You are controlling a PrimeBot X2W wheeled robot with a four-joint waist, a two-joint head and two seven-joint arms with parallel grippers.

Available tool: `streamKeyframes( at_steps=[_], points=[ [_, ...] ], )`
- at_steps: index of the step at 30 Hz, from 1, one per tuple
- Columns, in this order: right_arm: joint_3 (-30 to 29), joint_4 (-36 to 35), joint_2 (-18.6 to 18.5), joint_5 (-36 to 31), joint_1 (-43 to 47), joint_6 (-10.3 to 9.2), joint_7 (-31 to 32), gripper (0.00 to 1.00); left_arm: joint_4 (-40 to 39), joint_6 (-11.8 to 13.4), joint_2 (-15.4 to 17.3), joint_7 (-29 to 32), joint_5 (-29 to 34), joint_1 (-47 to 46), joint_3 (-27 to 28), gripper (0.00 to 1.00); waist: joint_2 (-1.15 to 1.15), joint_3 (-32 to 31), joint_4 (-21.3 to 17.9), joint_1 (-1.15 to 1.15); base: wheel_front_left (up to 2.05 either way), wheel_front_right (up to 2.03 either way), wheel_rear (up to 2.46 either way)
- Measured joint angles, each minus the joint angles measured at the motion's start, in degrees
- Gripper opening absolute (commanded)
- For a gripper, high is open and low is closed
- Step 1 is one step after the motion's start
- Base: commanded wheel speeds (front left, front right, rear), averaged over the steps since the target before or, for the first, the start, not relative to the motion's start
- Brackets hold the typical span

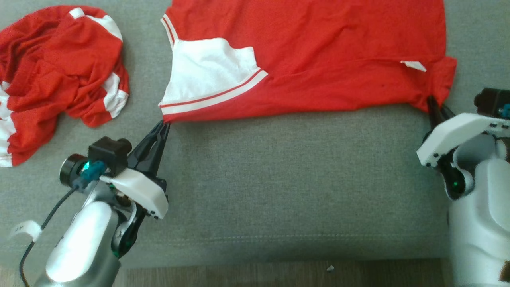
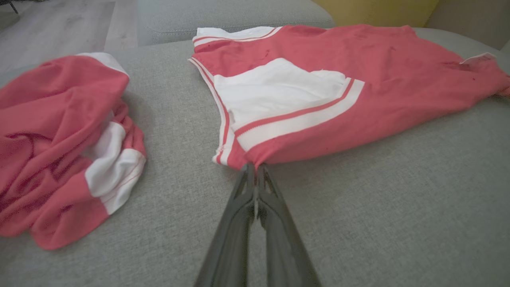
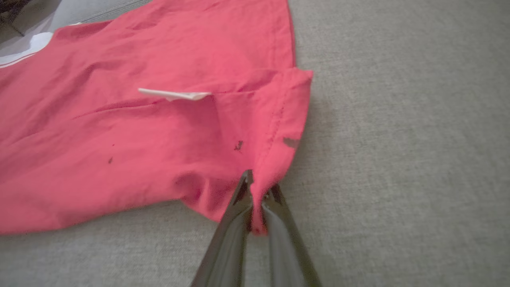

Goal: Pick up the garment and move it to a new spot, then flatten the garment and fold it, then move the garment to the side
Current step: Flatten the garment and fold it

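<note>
Red cloth with a white panel, the garment [image 1: 318, 59] lies spread on the grey sofa cushion [image 1: 279, 179], toward its back and well apart from a second, crumpled red-and-white garment [image 1: 51, 75] at the robot's far left. Its long axis runs left to right, parallel to the cushion's front edge. The end with the white panel [image 1: 207, 67] and striped trim points to the robot's left, and the end with the small white label [image 1: 413, 65] points to its right.

The left gripper [image 1: 163, 126] is pinched tight on the near left corner, just below the stripes. The right gripper [image 1: 432, 104] is clamped on the near right corner, with a fold of red cloth caught between its fingers.

This looks like the flatten-and-fold step, with both near corners taken. The next move likely calls for both arms to work together, keeping the near edge taut and level so the wrinkles pull out and neither corner slips free.
</note>
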Motion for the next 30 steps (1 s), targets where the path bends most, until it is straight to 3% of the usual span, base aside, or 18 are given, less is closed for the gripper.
streamKeyframes(
  at_steps=[5, 12, 22, 23, 24, 25, 26, 27, 30],
  points=[
    [5.58, -6.73, -5.63, 8.21, 5.92, 0.0, 4.99, 0.0, -4.31, 0.01, 2.03, 2.63, 0.31, 3.25, -1.57, 0.0, 0.0, -2.2, 0.38, 0.0, 0.0, 0.0, 0.0],
    [6.3, -17.56, -12.57, 13.99, 16.78, 0.0, 11.25, 0.0, -14.36, 1.03, 5.22, 7.99, -0.53, 12.44, -2.54, 0.0, 0.0, -3.81, 0.71, 0.0, 0.0, 0.0, 0.0],
    [3.35, -27.57, -14.01, 18.92, 28.08, 0.0, 19.34, 0.0, -24.85, 1.88, 7.86, 17.92, -4.26, 21.38, -5.77, 0.0, 0.0, -2.97, 0.81, 0.0, 0.0, 0.0, 0.0],
    [2.87, -27.88, -13.79, 18.82, 28.3, 0.0, 19.51, 0.29, -24.99, 1.96, 7.91, 18.63, -4.52, 21.61, -5.77, 0.0, 0.0, -2.84, 0.77, 0.0, 0.0, 0.0, 0.0],
    [2.29, -28.15, -13.5, 18.56, 28.28, 0.0, 19.51, 0.86, -24.99, 1.96, 7.92, 19.19, -4.97, 21.63, -5.71, 0.0, 0.0, -2.74, 0.76, 0.0, 0.0, 0.0, 0.0],
    [1.69, -28.52, -13.16, 18.07, 28.26, 0.0, 19.5, 1.0, -25.02, 1.98, 7.97, 19.85, -5.47, 21.59, -5.68, 0.22, 0.0, -2.69, 0.73, 0.0, 0.0, 0.0, 0.0],
    [1.03, -28.99, -12.71, 17.69, 28.25, 0.0, 19.49, 1.0, -25.03, 2.1, 8.01, 20.45, -5.79, 21.6, -5.66, 0.75, 0.0, -2.65, 0.69, 0.0, 0.0, 0.0, 0.0],
    [0.44, -29.63, -12.24, 17.59, 28.26, 0.0, 19.48, 1.0, -25.14, 2.47, 8.01, 20.94, -6.09, 21.62, -5.57, 1.0, 0.0, -2.62, 0.66, 0.0, 0.0, 0.0, 0.0],
    [-1.05, -32.39, -11.21, 15.97, 28.26, 0.0, 19.11, 1.0, -26.33, 2.82, 8.56, 22.53, -7.15, 21.69, -5.16, 1.0, 0.0, -2.53, 0.55, 0.0, 0.0, 0.0, 0.0]
  ],
)
